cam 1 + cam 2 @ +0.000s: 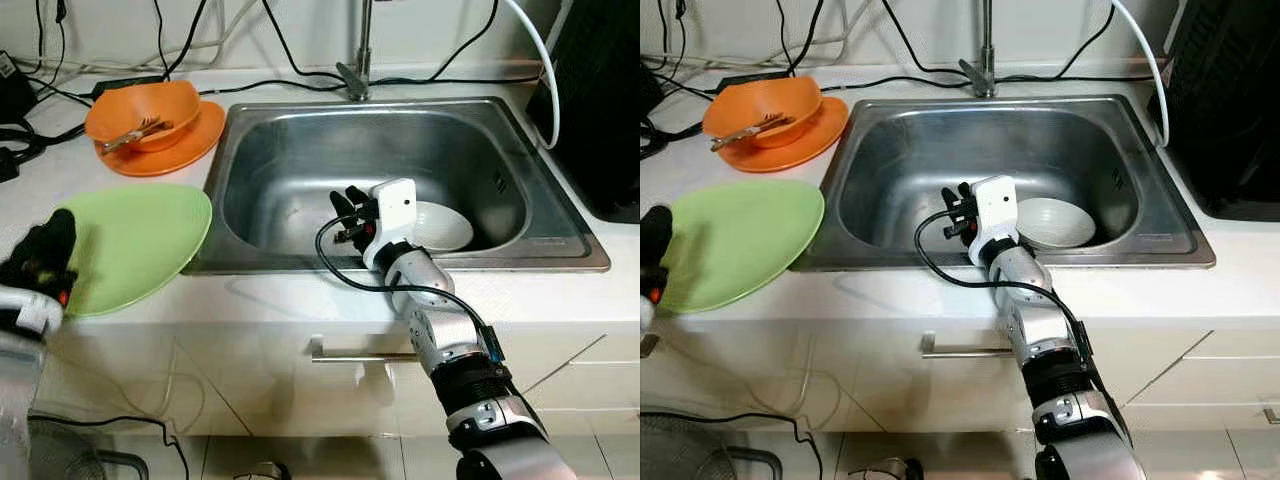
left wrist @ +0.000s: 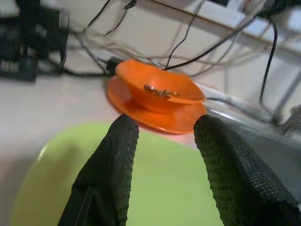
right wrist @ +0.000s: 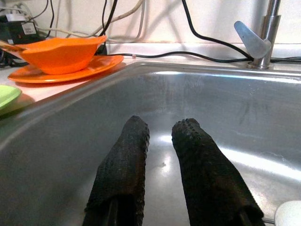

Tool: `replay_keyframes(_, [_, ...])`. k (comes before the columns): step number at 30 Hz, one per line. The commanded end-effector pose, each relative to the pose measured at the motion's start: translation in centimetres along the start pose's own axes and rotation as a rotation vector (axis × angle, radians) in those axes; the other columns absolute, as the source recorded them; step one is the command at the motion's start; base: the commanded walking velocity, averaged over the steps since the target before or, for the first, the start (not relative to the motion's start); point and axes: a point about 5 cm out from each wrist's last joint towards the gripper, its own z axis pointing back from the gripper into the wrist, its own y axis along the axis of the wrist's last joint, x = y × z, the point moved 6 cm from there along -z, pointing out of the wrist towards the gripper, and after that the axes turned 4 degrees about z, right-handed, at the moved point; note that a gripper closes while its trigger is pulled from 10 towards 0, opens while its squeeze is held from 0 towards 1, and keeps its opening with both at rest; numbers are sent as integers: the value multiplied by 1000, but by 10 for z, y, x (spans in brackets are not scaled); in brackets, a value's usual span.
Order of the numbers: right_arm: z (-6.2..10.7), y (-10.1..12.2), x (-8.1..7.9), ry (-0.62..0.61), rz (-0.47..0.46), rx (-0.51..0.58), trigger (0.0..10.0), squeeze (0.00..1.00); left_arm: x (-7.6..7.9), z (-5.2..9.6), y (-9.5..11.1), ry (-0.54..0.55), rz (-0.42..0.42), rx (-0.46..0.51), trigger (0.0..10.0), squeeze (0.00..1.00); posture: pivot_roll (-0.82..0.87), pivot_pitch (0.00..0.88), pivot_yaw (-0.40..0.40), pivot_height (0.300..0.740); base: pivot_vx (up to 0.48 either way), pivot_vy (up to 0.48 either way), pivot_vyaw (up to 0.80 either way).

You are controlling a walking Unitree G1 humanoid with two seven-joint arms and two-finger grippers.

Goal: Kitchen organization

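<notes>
White bowl (image 1: 440,226) in sink (image 1: 560,250) partly hidden behind right wrist housing. Utensils (image 2: 161,91) in orange bowl (image 2: 160,87): blurred, can't tell type. Left gripper (image 1: 40,252) cut by frame edge, covers green plate (image 1: 130,245) rim.

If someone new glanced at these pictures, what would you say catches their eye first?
Probably the right gripper held level over the steel sink, its fingers close together and empty, beside a white bowl on the sink floor. Next, the colours on the counter to the left: an orange bowl on an orange plate, and the big green plate with the left gripper open over it.
</notes>
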Motion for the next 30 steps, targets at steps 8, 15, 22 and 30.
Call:
replay_keyframes(8, [-20,12,-18,80,-62,-19,10000,0,2,-32,-31,24,-512,-131,10000,0,225,65,86,740,0,0,0])
replay_keyframes(15, [-32,37,-41,157,-91,32,10000,0,-2,-44,-37,36,-688,-142,10000,0,216,55,86,740,0,0,0])
replay_keyframes(22, [-35,38,-55,189,-108,34,10000,0,7,-47,-46,-10,-719,-151,10000,0,223,45,84,740,0,0,0])
replay_keyframes(30, [-32,31,-52,185,-113,18,10000,0,41,-43,-80,-227,-685,-271,10000,0,205,31,91,740,0,0,0])
